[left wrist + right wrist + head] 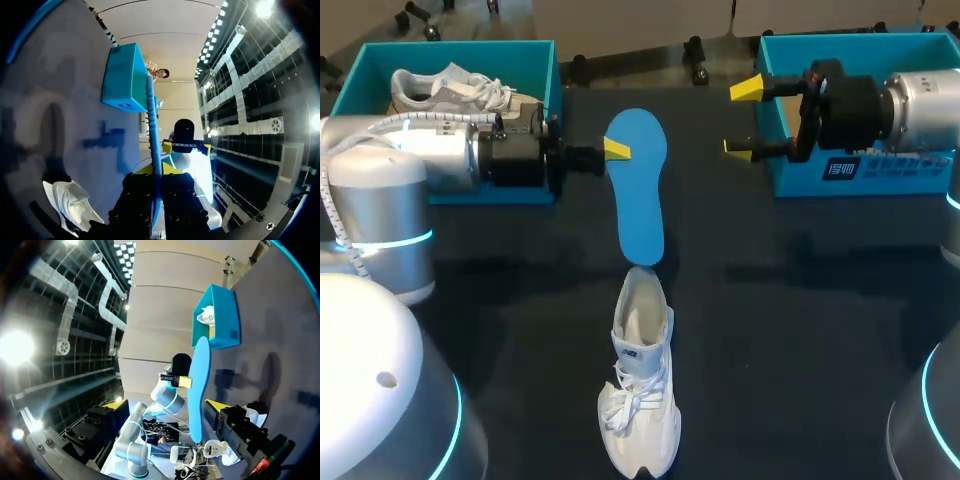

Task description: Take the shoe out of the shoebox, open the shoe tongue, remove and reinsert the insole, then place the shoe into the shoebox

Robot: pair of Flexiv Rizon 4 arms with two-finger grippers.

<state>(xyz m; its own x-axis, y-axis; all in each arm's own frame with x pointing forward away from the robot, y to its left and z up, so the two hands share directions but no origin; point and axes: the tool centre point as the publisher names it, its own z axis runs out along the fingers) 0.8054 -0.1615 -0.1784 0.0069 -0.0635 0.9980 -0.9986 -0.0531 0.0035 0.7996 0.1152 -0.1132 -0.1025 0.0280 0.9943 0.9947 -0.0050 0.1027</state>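
A flat blue foam insole (638,190) is held over the middle of the black tabletop (800,330), clamped between the fingers of the left gripper (617,150). Its near tip is seen right at the heel opening of a white laced sneaker (642,400), which stands by the tabletop's near edge, toe toward that edge. Bare tabletop lies open on both sides of the sneaker. The right gripper (742,118) hangs with its fingers spread apart, holding nothing, beside a teal right shoebox (840,180) at the far right corner; a small printed label is carried on that box's side. Another white shoe (450,88) is held in a teal left shoebox (375,60) at the far left corner.
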